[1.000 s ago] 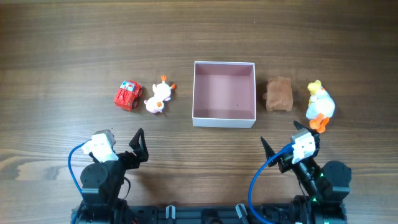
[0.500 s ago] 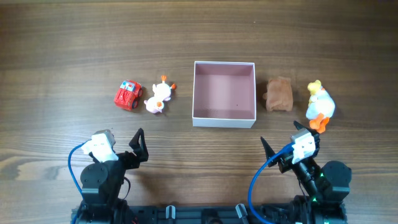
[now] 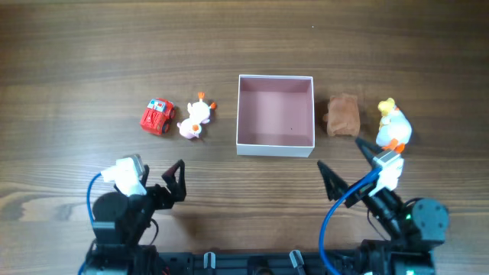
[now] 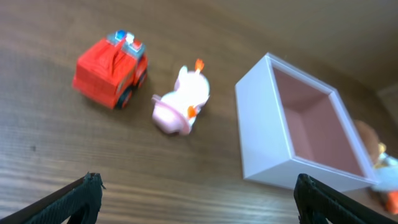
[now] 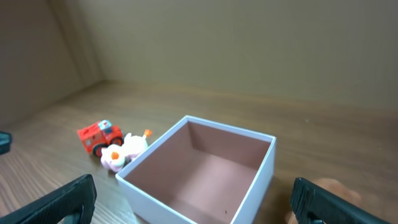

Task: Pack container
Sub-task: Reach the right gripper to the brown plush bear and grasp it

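1. Red toy truck (image 3: 157,117): stands at the far left of the surface (image 3: 76,46). It looks hard and light, so I would pinch it across its flat sides.
2. My left gripper (image 4: 199,190): spread wide, holds nothing, hovers near the front edge, apart from every toy.
3. Pink-and-white toy animal (image 3: 194,121): lies on its side just beside the truck. It is small, rounded and probably slippery, so I would close across its body, not its orange tips.
4. Container (image 3: 275,147): sits open and empty at the centre, between the two pairs of toys. Its thin white walls look light and easily dented or pushed, so I judge it best left in place and filled from above.
5. My right gripper (image 3: 341,158): also spread wide and empty, hovering just in front of the brown toy.
6. Brown toy (image 3: 343,116): just right of the container. It looks soft and yielding, so I would take it across the middle.
7. Yellow-and-white duck (image 3: 393,128): farthest right, rounded. I would grip its body.
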`<act>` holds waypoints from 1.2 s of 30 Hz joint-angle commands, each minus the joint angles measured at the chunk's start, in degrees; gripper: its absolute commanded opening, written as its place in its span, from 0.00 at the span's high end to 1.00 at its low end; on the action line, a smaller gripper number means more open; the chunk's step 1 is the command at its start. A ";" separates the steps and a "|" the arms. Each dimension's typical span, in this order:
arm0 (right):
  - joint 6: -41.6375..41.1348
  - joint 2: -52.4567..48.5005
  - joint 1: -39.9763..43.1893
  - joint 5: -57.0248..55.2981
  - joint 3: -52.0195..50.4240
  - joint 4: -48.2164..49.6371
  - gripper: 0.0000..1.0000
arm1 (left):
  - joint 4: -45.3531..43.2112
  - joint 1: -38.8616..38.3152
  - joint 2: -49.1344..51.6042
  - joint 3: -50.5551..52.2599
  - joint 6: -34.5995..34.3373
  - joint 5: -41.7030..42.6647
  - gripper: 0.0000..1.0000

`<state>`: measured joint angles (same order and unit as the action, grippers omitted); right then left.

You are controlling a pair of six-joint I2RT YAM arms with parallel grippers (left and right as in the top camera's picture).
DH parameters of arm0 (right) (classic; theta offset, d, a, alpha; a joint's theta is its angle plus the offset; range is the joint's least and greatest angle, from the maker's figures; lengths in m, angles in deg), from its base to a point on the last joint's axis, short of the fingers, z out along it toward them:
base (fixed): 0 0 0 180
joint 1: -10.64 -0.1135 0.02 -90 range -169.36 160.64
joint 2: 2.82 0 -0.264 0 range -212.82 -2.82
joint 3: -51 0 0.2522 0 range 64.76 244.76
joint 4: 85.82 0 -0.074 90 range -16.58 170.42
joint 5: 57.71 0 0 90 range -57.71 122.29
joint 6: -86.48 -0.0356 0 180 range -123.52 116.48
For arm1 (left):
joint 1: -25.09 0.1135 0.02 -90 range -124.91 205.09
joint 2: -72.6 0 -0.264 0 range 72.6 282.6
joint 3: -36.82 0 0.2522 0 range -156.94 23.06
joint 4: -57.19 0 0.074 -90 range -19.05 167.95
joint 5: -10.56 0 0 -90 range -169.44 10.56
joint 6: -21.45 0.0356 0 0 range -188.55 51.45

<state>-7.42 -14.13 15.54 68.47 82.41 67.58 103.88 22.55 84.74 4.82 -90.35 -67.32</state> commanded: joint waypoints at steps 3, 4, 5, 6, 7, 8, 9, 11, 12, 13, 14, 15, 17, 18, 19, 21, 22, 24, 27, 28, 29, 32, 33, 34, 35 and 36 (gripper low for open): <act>7.54 -23.69 -0.24 -8.20 23.80 -13.92 0.00 | 1.44 -0.28 19.58 -15.76 -0.70 0.87 0.00; 9.33 -27.43 -0.24 -10.10 27.56 -17.27 0.00 | 1.44 -0.28 23.19 -18.27 -0.70 0.87 0.00; 11.06 -31.45 -0.24 -12.13 31.71 -20.83 0.01 | 1.44 -0.28 25.90 -20.11 -0.48 0.87 0.00; 12.74 -36.15 -0.24 -13.88 36.68 -25.00 0.00 | 1.60 -0.28 29.07 -22.25 -0.44 0.46 0.00; 13.66 -39.58 -0.24 -15.43 40.17 -27.96 0.00 | 2.08 -0.28 32.28 -24.55 0.28 -0.07 0.00; 14.62 -45.13 -0.24 -18.23 45.66 -32.72 0.01 | 2.58 -0.28 35.21 -26.58 1.27 -0.28 0.00; 14.56 -50.29 -0.24 -20.17 50.23 -36.85 0.00 | 3.32 -0.20 38.40 -28.68 2.10 -0.61 0.00; 13.81 -57.66 -0.24 -20.63 55.69 -42.27 0.00 | 5.16 -0.17 43.34 -31.76 2.08 -2.89 0.00; 11.08 -62.25 -0.24 -19.63 58.10 -44.94 0.00 | 6.01 -0.17 45.86 -33.05 2.08 -3.89 0.00; 7.76 -65.35 -0.24 -19.21 58.47 -45.46 0.00 | 6.51 -0.17 48.15 -33.83 2.10 -4.79 0.00; 3.76 -68.39 -0.24 -19.50 58.47 -45.48 0.01 | 6.58 -0.17 49.64 -34.07 2.10 -5.27 0.00; 3.76 -71.10 -0.22 -19.65 58.47 -45.03 0.00 | 6.58 -0.17 51.10 -34.07 2.08 -6.12 0.00; 3.34 -75.36 -0.22 -19.41 58.47 -43.69 0.00 | 6.93 -0.17 52.52 -34.07 2.08 -7.48 0.00; 2.23 -78.03 -0.24 -19.43 58.47 -42.42 0.00 | 7.26 -0.17 53.07 -34.07 2.08 -8.31 0.00; 1.55 -80.13 -0.24 -19.43 58.47 -41.48 0.00 | 7.58 -0.17 53.31 -34.07 2.08 -8.98 0.00; -1.22 -84.70 -0.24 -19.91 58.47 -39.28 0.01 | 7.91 -0.17 53.51 -34.07 2.05 -9.22 0.00; -2.03 -85.99 -0.24 -19.93 58.47 -38.66 0.00 | 7.93 -0.17 53.51 -34.07 2.05 -9.22 0.00; -6.08 -89.50 -0.24 -22.82 58.45 -37.40 0.00 | 8.11 -0.17 53.51 -34.07 2.05 -9.22 0.00; -7.02 -93.44 -0.33 -25.40 58.45 -37.07 0.01 | 8.11 -0.17 53.51 -34.07 2.05 -9.22 0.00; -7.04 -94.47 -0.52 -25.42 58.42 -37.03 0.00 | 8.09 -0.17 53.51 -34.07 2.05 -9.20 0.00; -7.02 -95.65 -0.87 -25.49 58.42 -36.63 0.00 | 8.09 -0.20 53.51 -34.07 2.05 -9.20 0.00; -7.04 -99.45 -2.10 -25.79 58.42 -34.36 0.07 | 8.09 -0.20 53.51 -34.07 2.03 -9.20 0.00; -7.02 -100.17 -2.38 -25.94 58.42 -33.99 0.13 | 8.09 -0.20 53.51 -34.07 2.03 -9.20 0.00; -6.99 -101.11 -2.84 -26.36 58.42 -33.42 0.20 | 8.09 -0.20 53.51 -34.07 2.03 -9.20 0.00; -7.04 -101.66 -3.28 -27.74 58.42 -33.24 0.23 | 8.09 -0.20 53.51 -34.07 2.03 -9.20 0.00; -7.06 -101.74 -3.50 -29.11 58.42 -33.27 0.32 | 8.09 -0.20 53.51 -34.07 2.03 -9.20 0.00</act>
<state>-14.00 -114.76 12.94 43.23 139.92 33.98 111.92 22.55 138.03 -28.01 -88.99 -75.76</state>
